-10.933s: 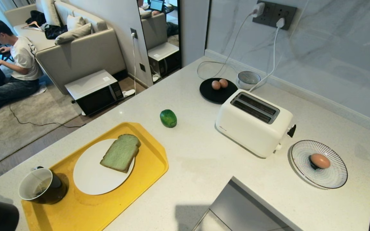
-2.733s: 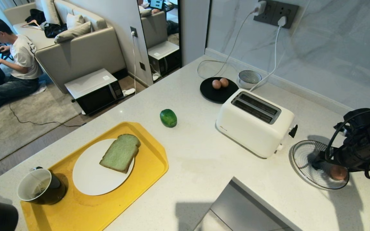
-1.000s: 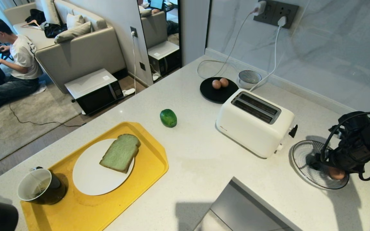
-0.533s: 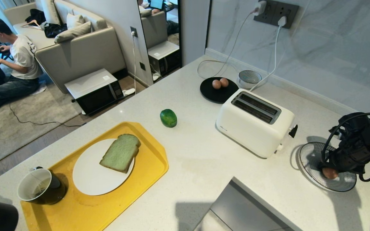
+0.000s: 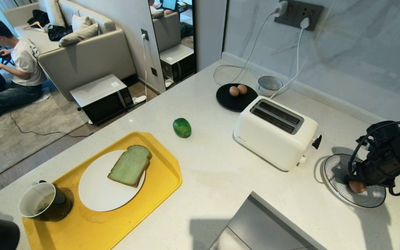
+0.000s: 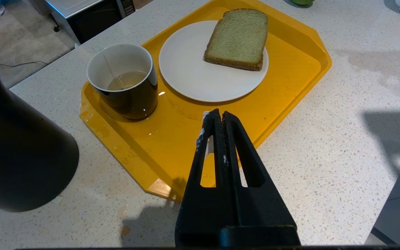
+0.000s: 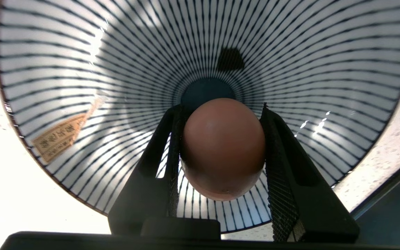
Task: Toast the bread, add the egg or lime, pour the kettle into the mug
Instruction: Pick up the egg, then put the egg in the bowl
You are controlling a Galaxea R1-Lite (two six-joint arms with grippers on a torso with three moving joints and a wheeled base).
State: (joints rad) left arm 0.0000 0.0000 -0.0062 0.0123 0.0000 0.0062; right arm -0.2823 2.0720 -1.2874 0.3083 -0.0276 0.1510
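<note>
My right gripper point(image 7: 222, 152) fingers clamp the egg point(image 7: 223, 148) across its short sides, its long axis pointing at the striped plate's point(image 7: 325, 52) centre.

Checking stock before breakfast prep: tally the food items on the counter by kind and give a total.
Eggs: 3 (one in the right tool over the striped plate, two on the black plate)
Limes: 1
Bread slices: 1
Total: 5
</note>
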